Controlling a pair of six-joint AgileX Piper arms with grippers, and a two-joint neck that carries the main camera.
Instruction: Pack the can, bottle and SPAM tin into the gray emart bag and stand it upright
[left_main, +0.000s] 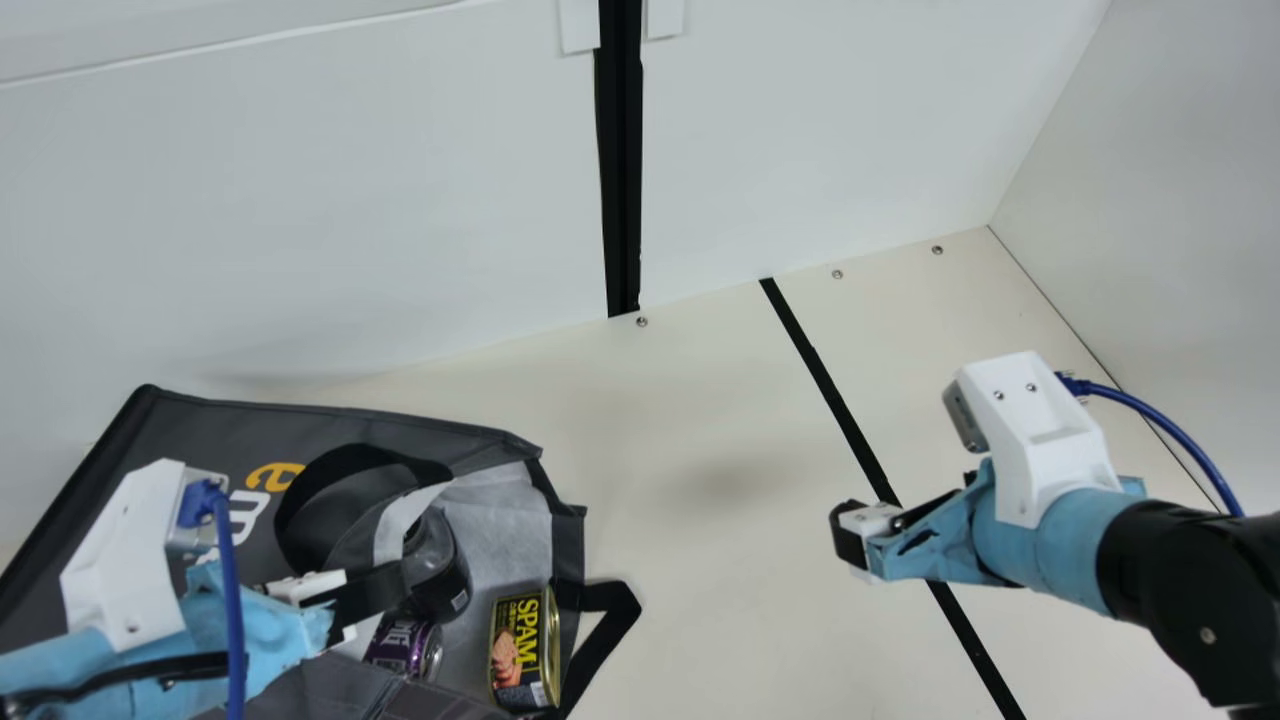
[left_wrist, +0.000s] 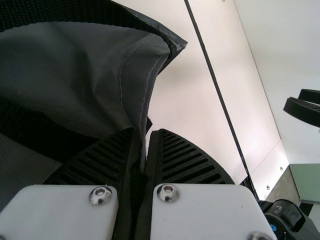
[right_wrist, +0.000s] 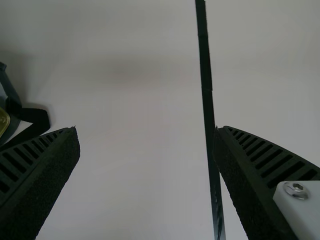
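The gray bag (left_main: 200, 425) lies on its side at the main view's lower left, its mouth toward the table's middle. Inside the mouth are the dark bottle (left_main: 435, 570), the purple can (left_main: 403, 645) and the SPAM tin (left_main: 525, 650). Over the bag, my left gripper (left_main: 385, 600) holds its edge; in the left wrist view, the left gripper (left_wrist: 145, 150) is shut on the gray bag fabric (left_wrist: 135, 85). My right gripper (left_main: 850, 540) hangs over the table right of the bag. In the right wrist view, the right gripper (right_wrist: 145, 132) is open with nothing between its fingers.
A bag strap (left_main: 610, 605) sticks out over the table (left_main: 700, 560) beside the tin. Black tape (left_main: 830, 385) crosses the tabletop under my right gripper. White walls (left_main: 300, 220) rise behind and at the right.
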